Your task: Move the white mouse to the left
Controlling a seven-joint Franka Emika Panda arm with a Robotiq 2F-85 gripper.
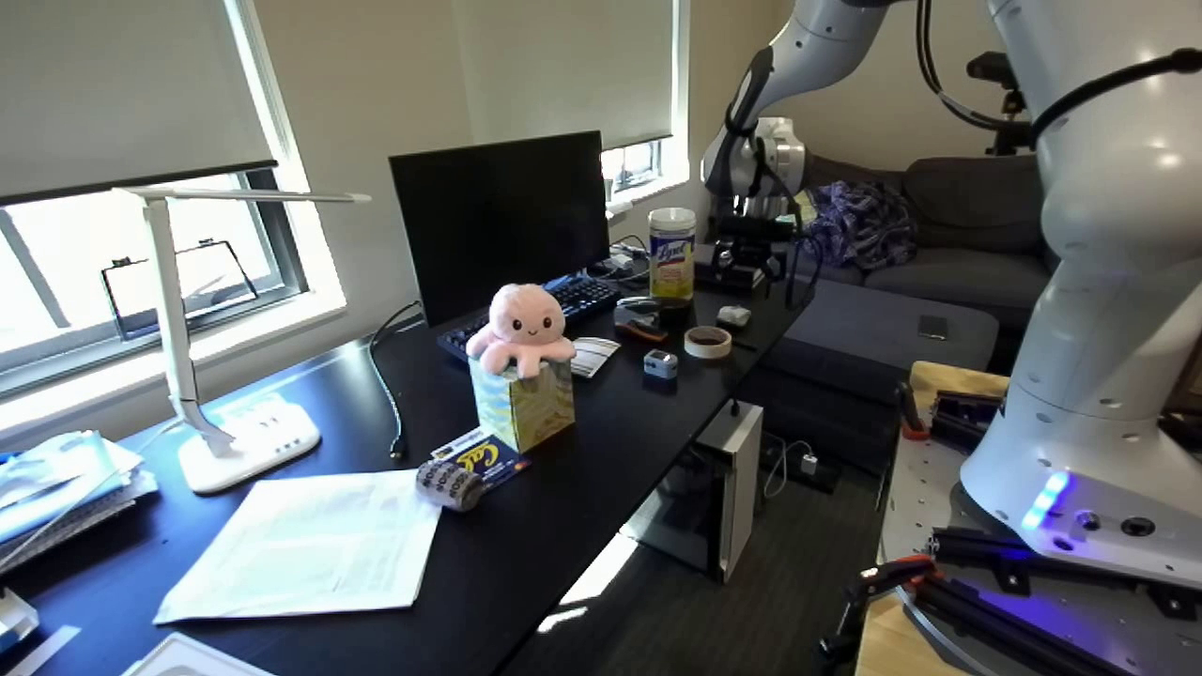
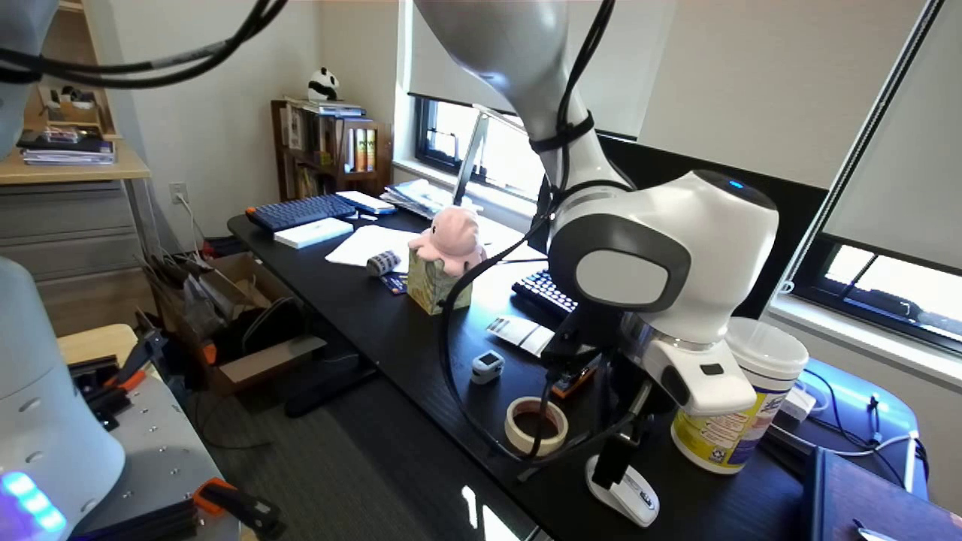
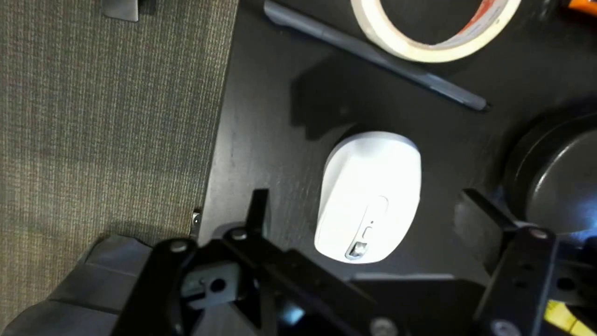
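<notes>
In the wrist view, the hand [image 3: 364,192] has its two fingers [image 3: 258,210] well apart, one to the left and one to the right of the white mouse [image 3: 371,196], and a gap is visible between the mouse and each finger. How high they are over the surface [image 3: 266,154], I cannot tell. The mouse lies flat on this dark surface, near its left edge, and beyond this edge one sees the carpet [image 3: 102,102]. On the far side of the mouse lies, diagonally, a dark pen [image 3: 373,56], and just beside the pen a roll of tape [image 3: 419,52]. To the right is a round black thing [image 3: 569,172], visible only in part.

In an exterior view, a black finger [image 2: 615,460] hides a part of the mouse, and the tape is on the left. In both exterior views, a Lysol container [image 1: 672,258] stands upright near the hand. The pink plush toy [image 1: 526,321] sits on a patterned box [image 1: 526,408], well apart from the mouse, and between them is a small grey device [image 1: 660,364]. Behind a keyboard [image 1: 584,298] stands a black monitor [image 1: 502,221].
</notes>
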